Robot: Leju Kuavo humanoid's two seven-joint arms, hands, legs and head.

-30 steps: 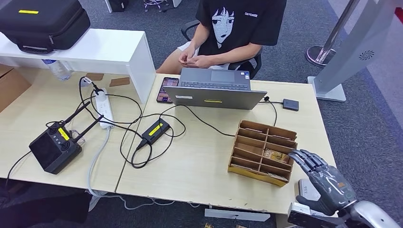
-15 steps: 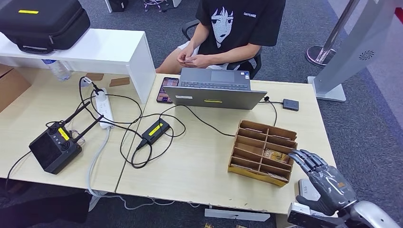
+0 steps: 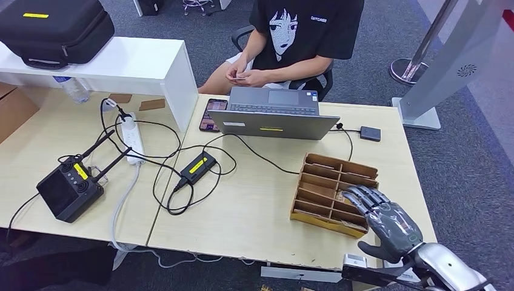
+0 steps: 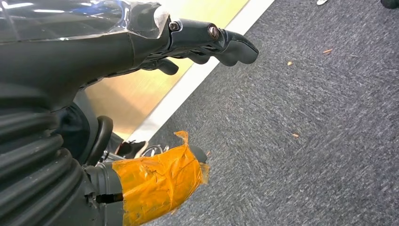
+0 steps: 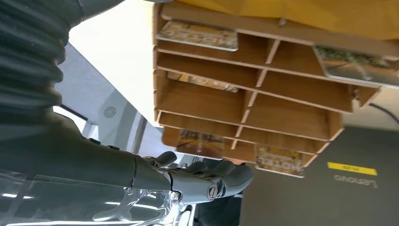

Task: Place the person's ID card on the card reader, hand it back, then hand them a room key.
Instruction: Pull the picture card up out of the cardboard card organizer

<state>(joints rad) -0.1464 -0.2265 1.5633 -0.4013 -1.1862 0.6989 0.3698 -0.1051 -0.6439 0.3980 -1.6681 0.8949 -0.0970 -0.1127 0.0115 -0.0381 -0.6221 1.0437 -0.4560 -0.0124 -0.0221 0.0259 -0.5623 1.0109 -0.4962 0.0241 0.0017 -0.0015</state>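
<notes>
The right hand (image 3: 388,221) reaches over the near right corner of the wooden card organizer (image 3: 330,182), its fingers (image 3: 363,197) stretched out flat and slightly apart above the right-hand slots, holding nothing; the organizer stands on the pale worktop (image 3: 254,206), near its right front edge; in the right wrist view several room key cards (image 5: 197,35) lie in its compartments. The left hand (image 4: 141,42) hangs over grey carpet (image 4: 306,141), fingers stretched out open and empty. The person (image 3: 303,30) sits behind an open laptop (image 3: 273,112), holding the ID card (image 3: 240,78) in both hands; the small dark card reader (image 3: 370,133) lies on the worktop to the right of the laptop, well apart from the right hand.
</notes>
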